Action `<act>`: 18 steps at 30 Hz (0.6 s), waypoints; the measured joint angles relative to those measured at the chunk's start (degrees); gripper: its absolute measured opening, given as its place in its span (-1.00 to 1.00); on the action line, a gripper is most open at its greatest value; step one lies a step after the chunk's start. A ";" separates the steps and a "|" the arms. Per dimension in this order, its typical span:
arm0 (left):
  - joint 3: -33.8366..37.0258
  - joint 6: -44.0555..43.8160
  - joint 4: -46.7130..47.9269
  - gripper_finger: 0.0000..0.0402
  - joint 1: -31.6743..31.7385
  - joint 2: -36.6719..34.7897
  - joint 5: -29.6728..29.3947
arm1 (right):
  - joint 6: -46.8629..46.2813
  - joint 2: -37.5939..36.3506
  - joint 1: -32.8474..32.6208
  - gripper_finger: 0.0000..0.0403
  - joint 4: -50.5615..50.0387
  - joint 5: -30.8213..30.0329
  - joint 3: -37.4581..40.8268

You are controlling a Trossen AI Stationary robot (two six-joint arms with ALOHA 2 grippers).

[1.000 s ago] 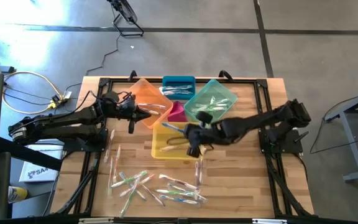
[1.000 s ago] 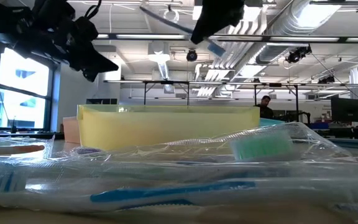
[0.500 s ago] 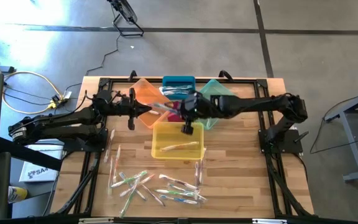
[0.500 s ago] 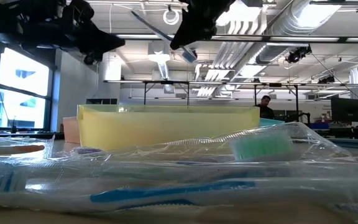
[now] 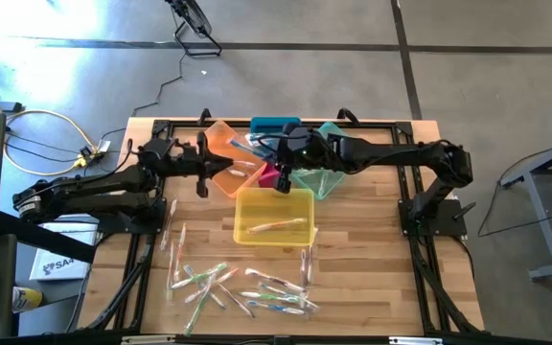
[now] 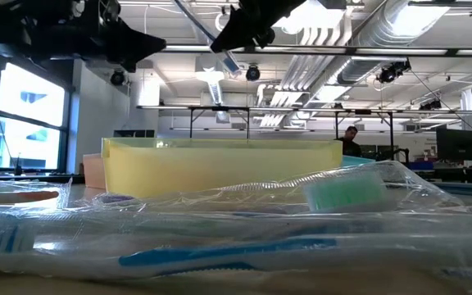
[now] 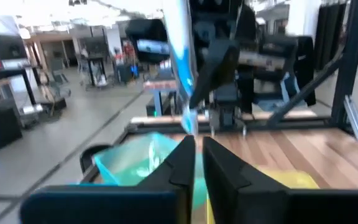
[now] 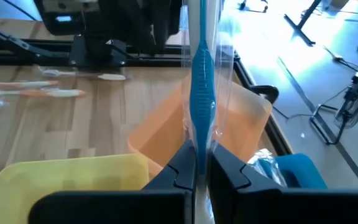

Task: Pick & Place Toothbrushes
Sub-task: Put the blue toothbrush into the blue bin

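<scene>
The right gripper (image 8: pixel 199 167) clenches a wrapped toothbrush (image 8: pixel 201 93) (blue handle, clear crinkled sleeve) upright; the left gripper's (image 7: pixel 196 163) state I cannot tell.

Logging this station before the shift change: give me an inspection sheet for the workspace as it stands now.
Surface: wooden table, black frame.
Job's things: loose toothbrushes near the front edge; one in the yellow bin; a blue toothbrush held by the right gripper.
Clutter: orange bin, blue bin, green bin, a pink one between them.
Grippers: right gripper shut on the blue toothbrush above the bins; left gripper over the orange bin, nothing seen in its fingers.
Cables: yellowish cable left of the table.
Surroundings: concrete floor; person far behind.
</scene>
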State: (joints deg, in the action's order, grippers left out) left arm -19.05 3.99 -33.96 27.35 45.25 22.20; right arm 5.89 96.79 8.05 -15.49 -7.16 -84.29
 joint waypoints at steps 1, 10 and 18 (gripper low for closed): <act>0.00 -0.36 -0.76 -0.79 0.00 0.00 0.00 | 0.04 0.00 0.00 -0.95 0.05 0.00 0.00; -0.02 -6.14 -7.46 -0.22 0.00 0.73 0.02 | 0.09 0.02 -0.17 -0.95 1.03 0.94 0.02; -1.38 -8.91 -12.46 -0.06 0.00 4.45 0.02 | 0.09 0.06 -0.17 -0.95 0.92 1.77 0.02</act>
State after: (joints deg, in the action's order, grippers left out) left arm -20.43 -4.91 -46.42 27.35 49.70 22.22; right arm 5.98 96.85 7.88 -14.56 -5.39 -84.27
